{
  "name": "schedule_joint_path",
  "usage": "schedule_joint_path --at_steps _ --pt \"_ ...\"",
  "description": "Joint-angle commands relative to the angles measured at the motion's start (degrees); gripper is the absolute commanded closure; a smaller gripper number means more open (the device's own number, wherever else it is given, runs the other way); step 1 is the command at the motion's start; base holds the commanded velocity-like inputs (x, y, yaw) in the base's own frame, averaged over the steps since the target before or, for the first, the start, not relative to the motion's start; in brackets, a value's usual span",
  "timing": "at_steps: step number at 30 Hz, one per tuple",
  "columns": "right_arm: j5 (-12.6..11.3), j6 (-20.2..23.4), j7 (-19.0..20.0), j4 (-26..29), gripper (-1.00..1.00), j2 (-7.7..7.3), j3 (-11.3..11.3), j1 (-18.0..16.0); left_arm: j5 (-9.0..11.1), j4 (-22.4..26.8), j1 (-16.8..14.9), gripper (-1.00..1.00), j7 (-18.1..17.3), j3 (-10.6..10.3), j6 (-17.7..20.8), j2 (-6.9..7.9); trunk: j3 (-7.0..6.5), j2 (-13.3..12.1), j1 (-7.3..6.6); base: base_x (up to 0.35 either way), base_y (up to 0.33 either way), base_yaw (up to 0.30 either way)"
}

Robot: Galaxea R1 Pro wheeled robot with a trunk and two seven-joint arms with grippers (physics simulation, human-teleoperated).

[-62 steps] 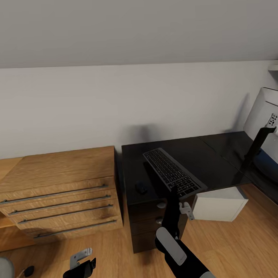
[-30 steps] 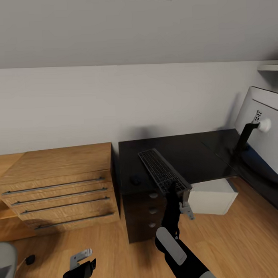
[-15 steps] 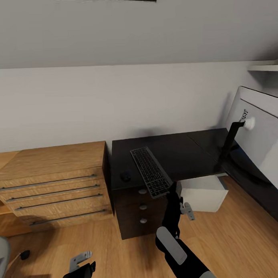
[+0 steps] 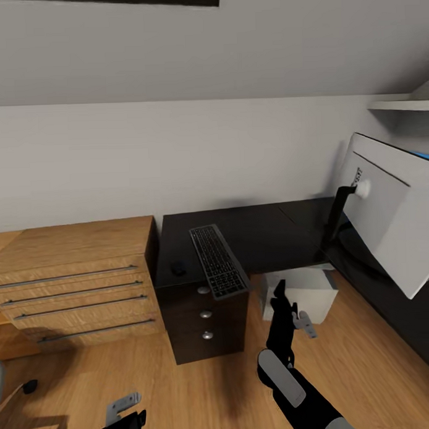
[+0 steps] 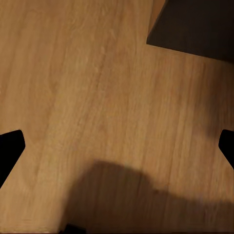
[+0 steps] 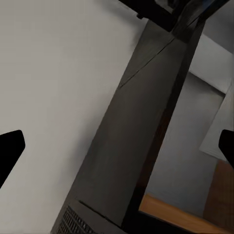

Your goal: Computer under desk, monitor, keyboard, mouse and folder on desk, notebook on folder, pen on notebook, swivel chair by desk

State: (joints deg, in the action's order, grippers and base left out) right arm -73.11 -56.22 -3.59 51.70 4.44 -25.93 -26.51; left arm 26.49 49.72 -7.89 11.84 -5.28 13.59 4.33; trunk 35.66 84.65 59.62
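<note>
On the desk [image 4: 283,234], the keyboard [image 4: 217,261] lies apart from the right tool [image 4: 291,309].

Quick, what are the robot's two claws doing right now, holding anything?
Left gripper: open, holding nothing, over bare wood floor.
Right gripper: open, holding nothing, pointed toward the desk.

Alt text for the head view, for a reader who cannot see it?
A black desk against a grey wall holds a keyboard, its near end overhanging the edge, a mouse beside it, and a monitor. The right tool hovers before the desk.
</note>
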Motion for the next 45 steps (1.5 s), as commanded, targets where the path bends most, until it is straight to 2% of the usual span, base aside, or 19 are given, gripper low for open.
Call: schedule_joint_path --at_steps 1,4,11,15,18,22,23,24,29,30,33,35,36,40,41,42,45 --pt "0.1 0.1 -0.4 0.0 -1.00 -0.27 -0.2 0.0 0.6 0.0 0.0 -1.00 0.6 -0.3 0.1 0.10 0.05 0.0 -0.01 -0.047 -0.089 0.000" --pt "-0.1 4.7 -0.5 1.2 -1.00 -2.51 -0.2 0.0 0.6 -0.3 0.0 -1.00 0.6 -0.2 0.1 0.16 -0.13 -0.4 -0.23 -0.017 -0.032 0.000" --pt "-0.3 10.0 -0.5 2.8 -1.00 -5.13 -0.2 0.0 0.6 -0.3 0.0 -1.00 0.7 -0.1 0.1 0.22 -1.38 -3.2 -1.77 -0.003 -0.007 0.000" --pt "-5.0 15.1 -0.5 5.1 -1.00 -7.46 0.0 0.4 0.6 -0.2 0.0 -1.00 0.8 -0.1 -0.3 0.13 -2.10 -4.8 -2.65 0.000 0.000 0.000" --pt "-6.8 19.1 -0.5 5.3 -1.00 -9.09 0.0 0.4 0.6 -0.2 0.0 -1.00 1.0 0.0 -1.6 0.14 -2.64 -6.0 -3.30 0.000 0.000 0.000" --pt "-7.8 26.7 -0.5 5.3 -1.00 -11.32 0.2 0.4 0.6 -0.2 0.0 -1.00 1.1 0.1 -4.8 0.15 -3.36 -7.6 -4.18 0.000 0.000 0.000" --pt "-8.0 30.7 -0.5 5.3 -1.00 -12.53 0.3 0.5 0.6 -0.2 0.0 -1.00 1.1 0.1 -6.3 0.13 -3.54 -8.0 -4.40 0.000 0.000 0.000" --pt "-8.2 39.2 -0.5 5.2 -1.00 -15.75 0.5 0.5 0.7 -0.2 0.0 -1.00 1.1 0.0 -8.2 0.05 -3.72 -8.4 -4.62 0.000 0.000 0.000" --pt "-8.2 43.9 -0.5 4.1 -1.00 -17.62 0.4 0.5 0.6 -0.2 0.0 -1.00 1.4 -0.1 -8.9 0.01 -4.61 -10.4 -5.72 -0.011 0.000 0.000" --pt "-7.5 45.0 -0.2 -1.6 -1.00 -17.91 0.1 0.5 0.7 -0.2 0.0 -1.00 1.8 0.0 -9.1 0.11 -4.79 -10.8 -5.94 -0.241 0.000 0.000" --pt "-5.7 45.2 -0.1 -6.5 -1.00 -17.87 -0.4 0.5 0.7 -0.2 0.0 -1.00 1.9 0.1 -9.1 0.13 -5.33 -12.0 -6.60 -0.275 0.000 0.000" --pt "-2.8 45.3 0.0 -11.2 -1.00 -17.70 -1.0 0.5 0.6 -0.2 0.0 -1.00 1.9 0.0 -9.1 0.12 -5.69 -12.8 -7.04 -0.310 0.000 0.000" --pt "-0.2 45.3 0.0 -13.9 -1.00 -17.52 -1.3 0.5 0.6 -0.2 0.0 -1.00 1.9 -0.1 -9.1 0.10 -5.87 -13.2 -7.26 -0.322 0.000 0.000" --pt "6.2 45.3 -0.3 -18.6 -1.00 -16.40 -1.7 0.4 0.8 -0.5 0.0 -1.00 2.2 -0.1 -9.0 0.13 -6.59 -14.8 -8.14 -0.329 0.000 0.000" --pt "8.1 45.3 -0.3 -19.8 -1.00 -15.87 -1.7 0.4 0.8 -0.6 0.0 -1.00 2.3 -0.1 -8.9 0.15 -6.77 -15.2 -8.36 -0.333 0.000 0.000" --pt "12.0 45.3 -0.4 -22.3 -1.00 -14.57 -1.8 0.4 0.8 -0.9 0.0 -1.00 2.5 0.0 -8.8 0.21 -6.95 -15.6 -8.58 -0.335 0.000 0.000" --pt "18.2 45.0 -0.7 -26.3 -1.00 -12.54 -1.7 0.4 0.9 -1.2 0.0 -1.00 2.8 0.0 -8.7 0.27 -7.49 -16.8 -9.23 -0.336 0.000 0.000"
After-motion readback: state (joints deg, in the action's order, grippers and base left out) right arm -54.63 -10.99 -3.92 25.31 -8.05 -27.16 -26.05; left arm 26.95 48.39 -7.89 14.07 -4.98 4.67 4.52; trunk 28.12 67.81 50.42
